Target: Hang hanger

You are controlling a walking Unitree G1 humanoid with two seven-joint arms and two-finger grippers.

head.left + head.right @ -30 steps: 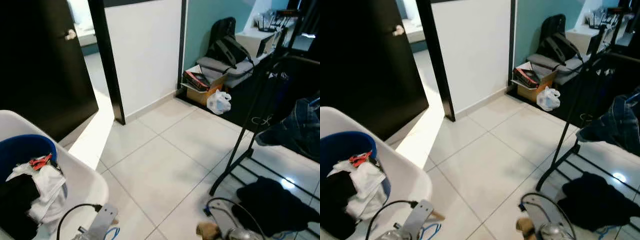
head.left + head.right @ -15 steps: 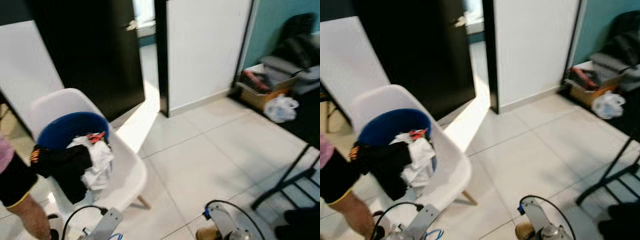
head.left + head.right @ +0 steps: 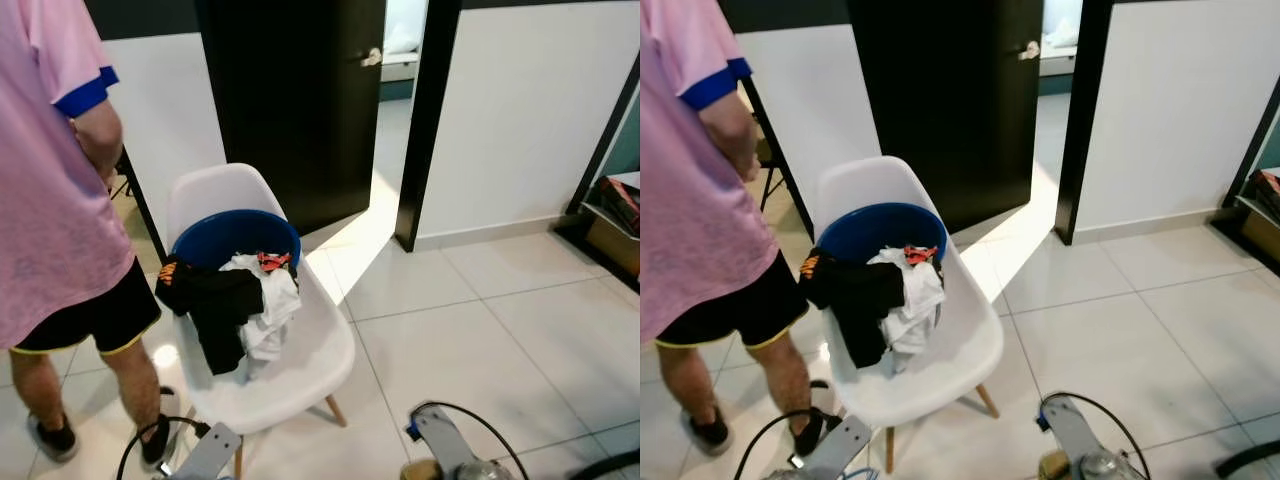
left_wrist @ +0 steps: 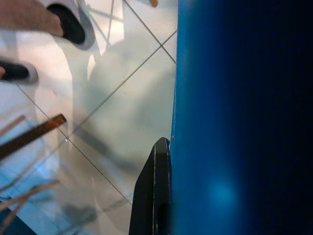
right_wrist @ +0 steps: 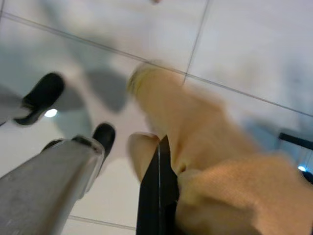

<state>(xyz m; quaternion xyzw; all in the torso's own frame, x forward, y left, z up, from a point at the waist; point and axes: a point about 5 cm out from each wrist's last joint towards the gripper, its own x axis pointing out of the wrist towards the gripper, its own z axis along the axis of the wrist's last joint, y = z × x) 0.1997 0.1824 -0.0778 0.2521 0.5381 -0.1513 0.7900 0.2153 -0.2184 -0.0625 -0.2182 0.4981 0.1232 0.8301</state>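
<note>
No hanger can be identified and no rail is in sight, so hanging is judged not yet started. A white chair (image 3: pixel 270 370) holds a blue basin (image 3: pixel 235 235) of clothes (image 3: pixel 235 305); a person (image 3: pixel 60 220) stands beside it. Both arms hang low. The left hand (image 4: pixel 154 196) lies against something blue, the right hand (image 5: pixel 157 196) against tan fabric (image 5: pixel 210 181); the grip of each cannot be determined.

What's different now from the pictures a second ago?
The robot's head camera swung to its left, so the view slid away from the clothes rack and boxes. The white chair with the blue basin of clothes now sits mid-view, and a person in a pink shirt stands beside it. The chair, basin and black door themselves look unmoved.
</note>
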